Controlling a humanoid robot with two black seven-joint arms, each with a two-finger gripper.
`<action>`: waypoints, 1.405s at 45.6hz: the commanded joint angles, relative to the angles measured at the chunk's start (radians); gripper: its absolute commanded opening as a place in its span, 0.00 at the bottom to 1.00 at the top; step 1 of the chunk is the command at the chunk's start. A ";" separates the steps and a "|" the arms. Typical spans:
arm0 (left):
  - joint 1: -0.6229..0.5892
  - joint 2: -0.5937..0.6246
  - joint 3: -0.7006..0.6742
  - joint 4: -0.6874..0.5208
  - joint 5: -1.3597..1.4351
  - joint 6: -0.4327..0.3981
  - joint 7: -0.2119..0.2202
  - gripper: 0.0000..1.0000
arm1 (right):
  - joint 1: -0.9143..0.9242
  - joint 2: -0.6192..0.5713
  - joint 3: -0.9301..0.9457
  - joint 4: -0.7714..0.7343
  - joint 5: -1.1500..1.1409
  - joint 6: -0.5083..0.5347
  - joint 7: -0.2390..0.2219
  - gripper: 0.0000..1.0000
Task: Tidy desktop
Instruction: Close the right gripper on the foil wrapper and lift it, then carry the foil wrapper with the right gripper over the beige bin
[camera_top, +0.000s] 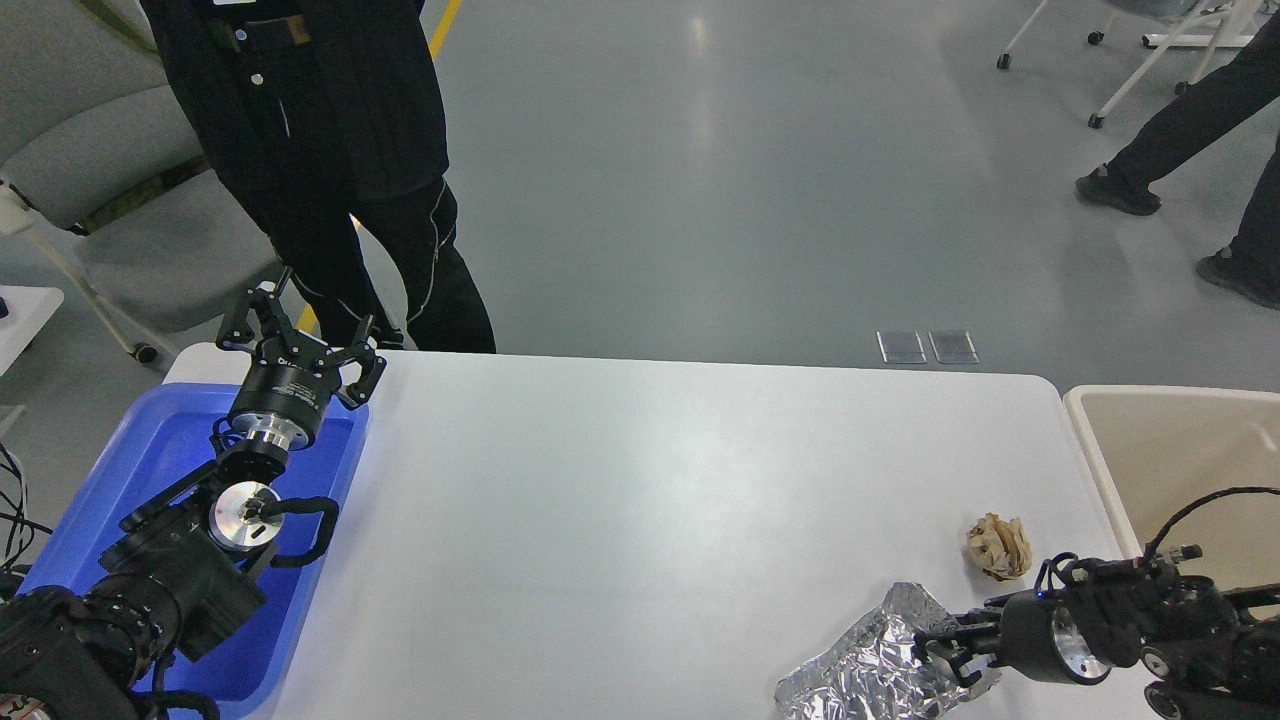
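Observation:
The white desktop (650, 480) holds a crumpled silver foil packet (860, 670) at the front right and a small crumpled brown paper ball (998, 546) just behind it. My right gripper (948, 650) lies low at the foil's right edge, its two dark fingers slightly apart and touching or nearly touching the foil. My left gripper (300, 338) is open and empty, held up over the far end of the blue tray (130, 470) at the left.
A beige bin (1160, 440) stands off the desktop's right end. A person in black (330, 150) stands at the far left corner, beside a grey chair (90, 160). Another person's legs (1190, 130) are at the far right.

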 joint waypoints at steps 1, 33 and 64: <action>0.000 0.000 0.000 0.000 0.000 0.000 0.000 1.00 | -0.005 0.012 -0.011 -0.022 0.001 -0.002 0.000 0.00; 0.000 0.000 -0.001 0.000 0.000 0.002 0.000 1.00 | 0.268 -0.167 -0.021 0.183 0.081 0.144 0.000 0.00; 0.000 0.001 0.000 0.000 0.000 0.000 0.000 1.00 | 0.828 -0.321 -0.043 0.341 0.139 0.522 0.023 0.00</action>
